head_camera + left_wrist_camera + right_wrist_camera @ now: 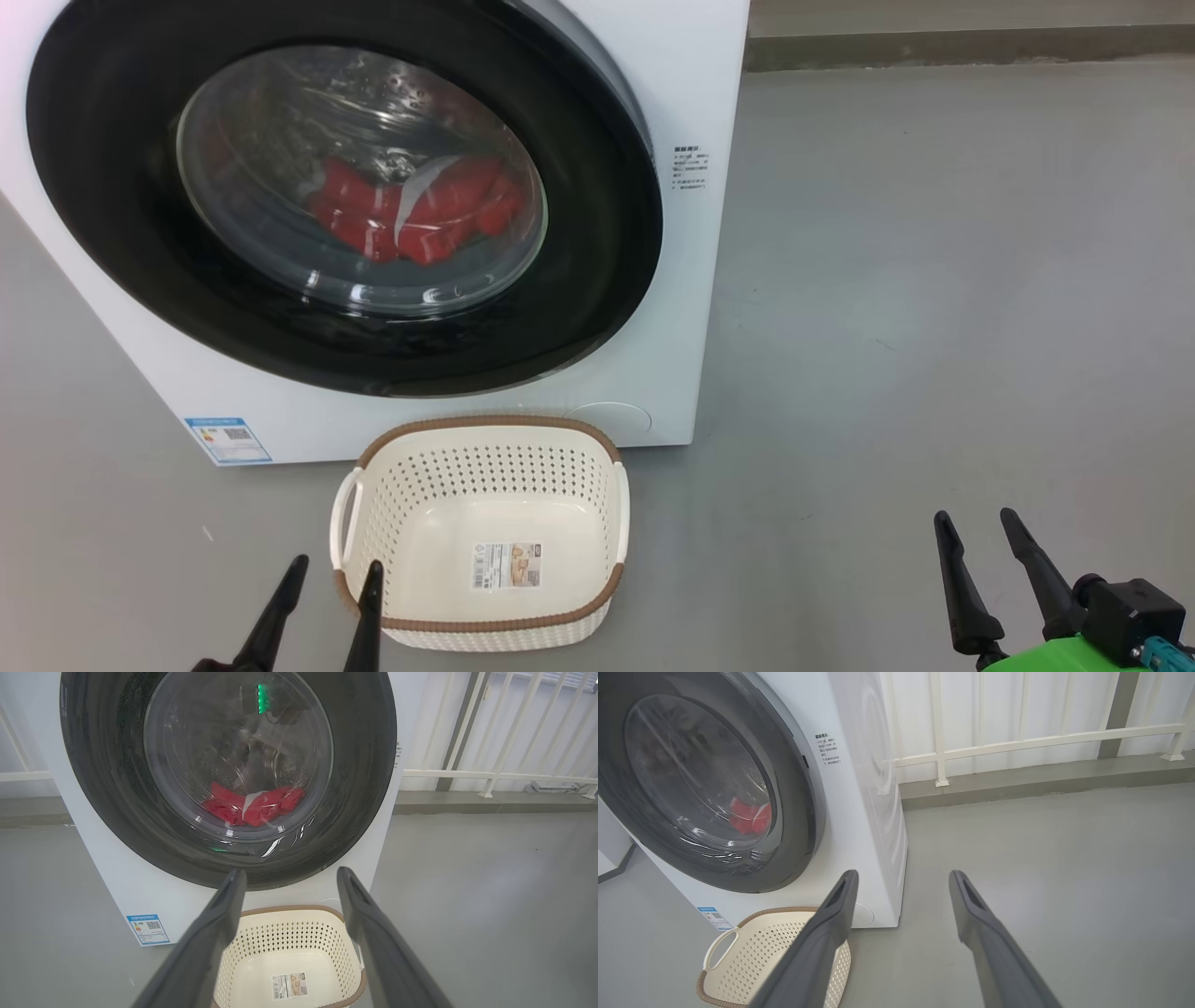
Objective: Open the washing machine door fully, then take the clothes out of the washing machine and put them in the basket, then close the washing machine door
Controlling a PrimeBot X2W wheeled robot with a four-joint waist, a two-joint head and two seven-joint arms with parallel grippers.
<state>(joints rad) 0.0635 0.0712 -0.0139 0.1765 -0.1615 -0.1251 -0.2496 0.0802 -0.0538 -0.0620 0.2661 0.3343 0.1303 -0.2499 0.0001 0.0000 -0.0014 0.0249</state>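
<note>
Now basket [485, 422] just beside left tool [338, 562], far from right tool [975, 513]; both spread, empty.

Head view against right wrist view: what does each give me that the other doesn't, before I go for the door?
Head view adds the left gripper, open by the basket, and the sticker on the basket's base. Right wrist view adds the side of the washing machine and a white railing beyond it. Both show the washing machine door shut, red clothes behind its glass, the basket empty and the right gripper open.
</note>
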